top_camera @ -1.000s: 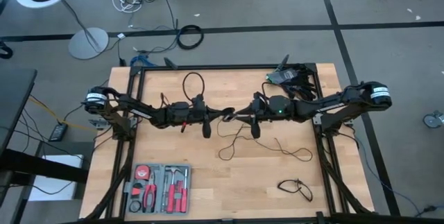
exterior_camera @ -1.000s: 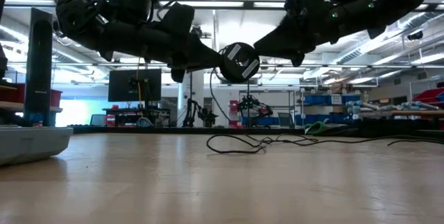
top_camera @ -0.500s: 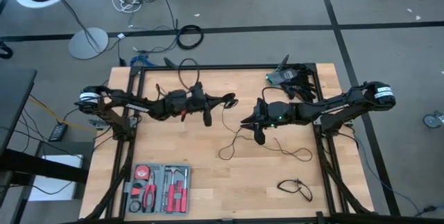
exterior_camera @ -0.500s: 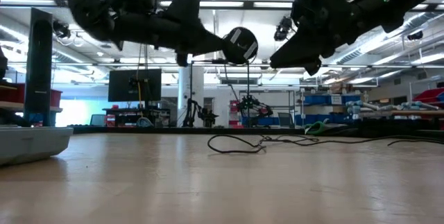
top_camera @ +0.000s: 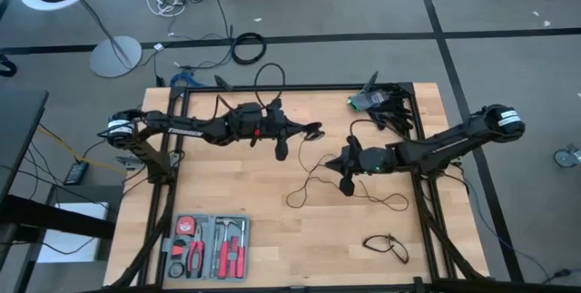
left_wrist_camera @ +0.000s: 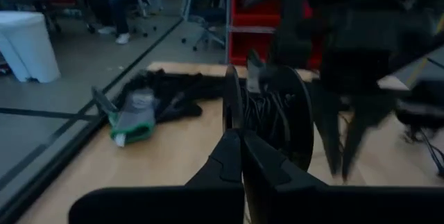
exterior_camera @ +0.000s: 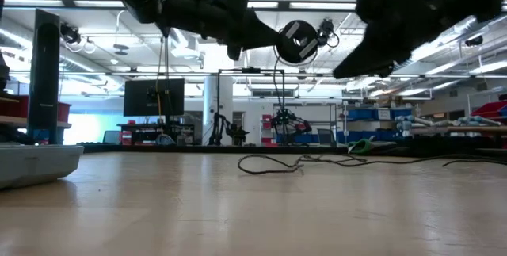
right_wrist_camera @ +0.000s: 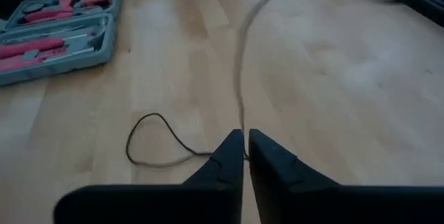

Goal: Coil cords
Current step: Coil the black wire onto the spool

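Note:
The long black cord ends in a round black disc (top_camera: 317, 132) with cord wound on it, which also shows in the low view (exterior_camera: 299, 40). My left gripper (top_camera: 309, 133) is shut on the disc, high above the table's middle. The cord drops from the disc to the table, and the rest lies in loose loops (top_camera: 300, 193) on the table. The short cord (top_camera: 388, 246) lies near the front right corner. My left gripper pinches the disc's near rim (left_wrist_camera: 232, 116) between its two fingers, coming level from the table's left. The disc stands on edge, lifted clear of the table. My right gripper holds nothing between its fingertips, slanting down from the table's right. The cord runs up from the table toward the disc.
A grey tool case (top_camera: 207, 246) with red tools lies at the front left. Dark gloves and a green-tipped item (top_camera: 379, 102) lie at the far right corner. A thick cable ring (top_camera: 248, 48) lies on the floor beyond the table.
The two grippers have parted at the table's middle. My left gripper has carried the disc up and toward the far right. My right gripper has drawn away from the disc, toward the right and near edges.

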`<state>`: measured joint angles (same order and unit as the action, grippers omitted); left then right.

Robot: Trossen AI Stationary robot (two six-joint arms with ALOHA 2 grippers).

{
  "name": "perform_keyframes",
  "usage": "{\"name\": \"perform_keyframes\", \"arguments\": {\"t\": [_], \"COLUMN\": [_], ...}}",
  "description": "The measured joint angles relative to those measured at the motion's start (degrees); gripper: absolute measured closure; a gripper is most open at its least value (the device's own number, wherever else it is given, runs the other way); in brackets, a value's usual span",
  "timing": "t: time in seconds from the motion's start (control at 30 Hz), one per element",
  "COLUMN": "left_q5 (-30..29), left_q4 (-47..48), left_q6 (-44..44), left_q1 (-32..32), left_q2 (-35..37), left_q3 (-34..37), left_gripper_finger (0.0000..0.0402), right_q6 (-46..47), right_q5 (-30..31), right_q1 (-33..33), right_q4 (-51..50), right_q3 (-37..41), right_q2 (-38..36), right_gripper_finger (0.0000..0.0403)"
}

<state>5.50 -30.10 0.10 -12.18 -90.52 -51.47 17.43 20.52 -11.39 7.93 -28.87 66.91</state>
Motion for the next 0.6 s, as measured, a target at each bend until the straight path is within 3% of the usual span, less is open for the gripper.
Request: {"name": "perform_keyframes", "arguments": {"t": [0.13, 0.23, 0.43, 0.6], "left_q5": [-1.9, -5.0, -10.4, -13.2], "left_q4": [-4.2, -10.7, -15.9, -24.7], "left_q6": [0.0, -0.1, -3.6, -6.9], "left_q1": [1.5, 3.0, 5.1, 7.0], "left_q2": [0.2, 0.5, 1.2, 1.4], "left_q3": [2.0, 5.7, 12.9, 18.3], "left_gripper_finger": [0.0401, 0.0401, 0.0401, 0.0401], "right_q6": [4.0, 6.6, 6.8, 6.5], "right_q5": [4.4, 4.5, 4.6, 4.6], "right_q1": [-3.2, -4.3, -3.8, -2.3], "right_q4": [2.9, 11.0, 35.5, 47.9], "right_q3": [3.9, 6.8, 7.9, 3.1], "right_q2": [-2.2, 0.7, 15.9, 31.3], "right_gripper_finger": [0.0400, 0.0399, 0.0397, 0.0399]}}
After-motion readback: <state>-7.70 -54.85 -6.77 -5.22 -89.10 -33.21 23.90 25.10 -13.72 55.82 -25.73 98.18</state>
